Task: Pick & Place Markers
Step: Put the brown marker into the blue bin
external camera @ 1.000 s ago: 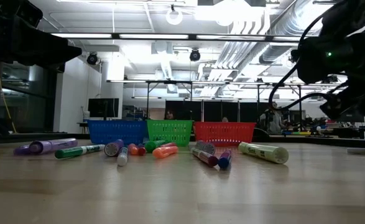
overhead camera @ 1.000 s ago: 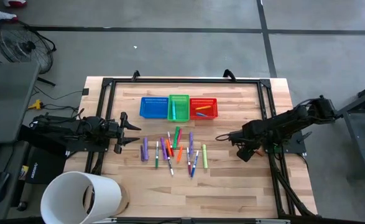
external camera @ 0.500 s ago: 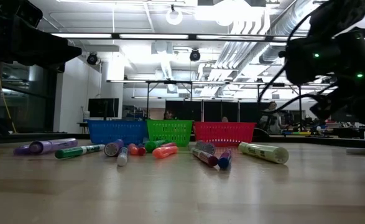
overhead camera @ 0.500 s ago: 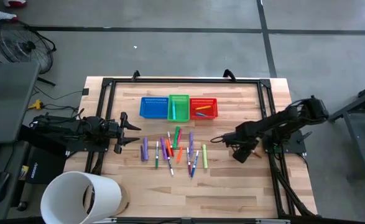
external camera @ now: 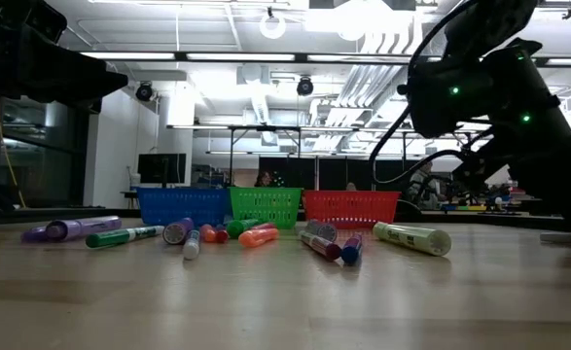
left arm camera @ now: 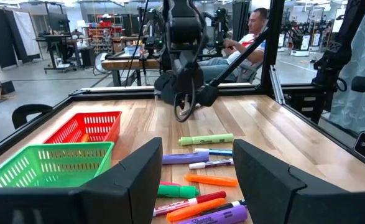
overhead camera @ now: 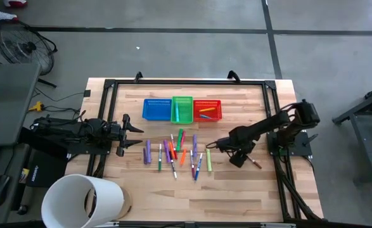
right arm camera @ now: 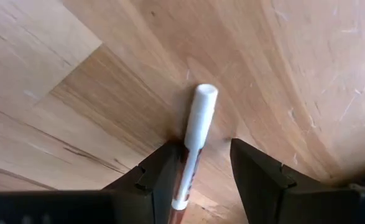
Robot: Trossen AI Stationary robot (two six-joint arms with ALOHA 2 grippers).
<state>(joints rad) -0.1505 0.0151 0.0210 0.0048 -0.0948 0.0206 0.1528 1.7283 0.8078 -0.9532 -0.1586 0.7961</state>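
Right wrist view: right tool (right arm camera: 194, 168) open around white-capped marker (right arm camera: 198, 121), cap pointing forward; left tool (overhead camera: 137, 135) apart.

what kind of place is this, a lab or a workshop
Most likely a robotics lab: other black-framed workbenches stand in rows behind the table, exposed ducts run overhead, and a seated person works nearby.

Right claw (right arm camera: 194, 180) fingers being cut off by right wrist picture's edge; white-capped marker (right arm camera: 198, 124) running out of frame between them, lower barrel going unseen. Left claw (left arm camera: 198, 180) fingers likewise being cropped in left wrist view. Markers (overhead camera: 176, 152) mid-worktop showing too small overhead for telling labels. Contents of red basket (overhead camera: 207, 109) showing only as small orange and blue streaks. White cylinder (overhead camera: 81, 201) near worktop's front left corner being cut by frame.
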